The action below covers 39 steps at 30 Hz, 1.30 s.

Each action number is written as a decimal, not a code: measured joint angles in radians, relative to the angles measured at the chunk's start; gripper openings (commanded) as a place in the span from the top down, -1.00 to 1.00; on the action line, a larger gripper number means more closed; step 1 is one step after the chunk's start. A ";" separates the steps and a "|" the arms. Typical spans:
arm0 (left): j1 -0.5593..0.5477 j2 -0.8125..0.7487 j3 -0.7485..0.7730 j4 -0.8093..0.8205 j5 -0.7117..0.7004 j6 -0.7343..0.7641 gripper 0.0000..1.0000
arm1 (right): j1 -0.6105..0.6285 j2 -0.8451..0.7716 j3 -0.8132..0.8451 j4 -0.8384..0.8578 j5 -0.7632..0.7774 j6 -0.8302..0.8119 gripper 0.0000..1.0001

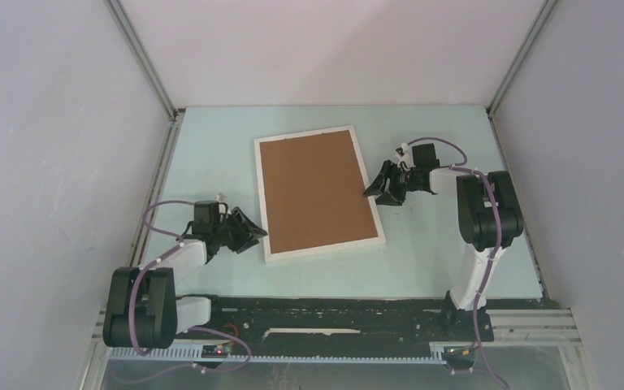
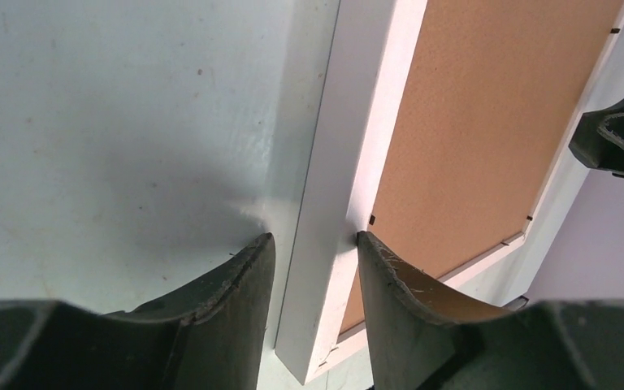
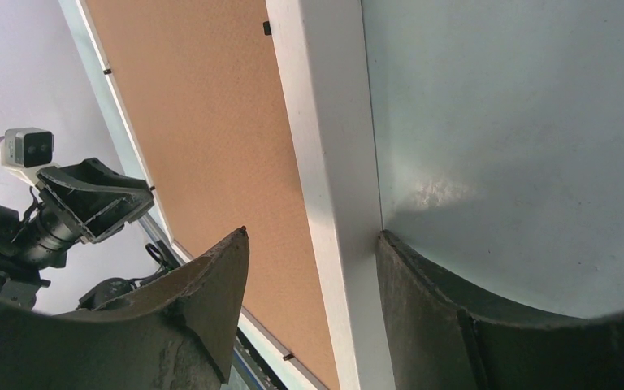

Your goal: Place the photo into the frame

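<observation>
Item: the frame [image 1: 325,248], thin and white, lying face down near the centre of the pale green surface [image 1: 439,252], its long sides running roughly from 12 to 6 o'clock and tilted a little toward 11 and 5. Fitted inside it: a plain brown backing board [image 1: 315,191] filling the opening, with small black tabs [image 2: 371,218] along its edge. Left claw [image 1: 253,233]: at the frame's 7 o'clock, on the left rail just above the near corner. It is about half spread and straddling that rail, and its wrist view shows one finger [image 2: 236,284] a little clear of the rail's outer side on the surface and the other [image 2: 394,284] against the inner edge over the board. Right claw [image 1: 376,195]: at the frame's 3 o'clock, straddling the right rail with jaws parted and gripping nothing. Its wrist view shows the outer finger [image 3: 431,301] right against the rail's outside and the inner finger [image 3: 211,284] over the board, clear of the rail. Both arms reach in low from their bases at 6 o'clock.
</observation>
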<state>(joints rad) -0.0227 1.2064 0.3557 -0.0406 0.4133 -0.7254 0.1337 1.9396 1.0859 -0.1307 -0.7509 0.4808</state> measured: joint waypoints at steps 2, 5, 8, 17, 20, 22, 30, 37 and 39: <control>0.000 0.008 0.000 0.010 0.006 0.000 -0.05 | 0.000 0.000 0.000 0.000 0.000 0.000 -0.31; 0.000 0.017 0.000 0.024 0.011 0.000 -0.04 | 0.000 0.000 0.000 0.000 0.000 0.000 -0.31; 0.000 0.024 0.002 0.033 0.013 0.000 -0.04 | 0.000 0.000 0.000 0.000 -0.001 0.000 -0.31; 0.000 0.086 0.033 0.058 0.029 0.000 0.01 | 0.001 0.000 0.000 0.000 -0.008 0.000 -0.31; 0.000 0.105 0.045 0.055 0.040 0.001 0.03 | 0.001 0.000 0.000 0.001 -0.010 0.000 -0.30; -0.002 0.111 0.050 0.051 0.042 0.002 0.05 | 0.001 0.000 0.000 0.001 -0.010 0.000 -0.31; -0.017 0.084 0.060 0.012 -0.001 0.029 0.02 | 0.003 0.000 0.000 0.001 -0.015 0.000 -0.30; -0.046 0.059 0.092 -0.067 -0.062 0.061 -0.28 | 0.007 0.000 0.000 0.001 -0.018 0.000 -0.30; -0.047 0.033 0.093 -0.093 -0.070 0.063 -0.28 | 0.008 0.000 0.000 0.000 -0.019 0.000 -0.30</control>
<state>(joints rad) -0.0700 1.2392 0.4488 -0.1333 0.3431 -0.6621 0.1413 1.9396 1.0859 -0.1303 -0.7696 0.4808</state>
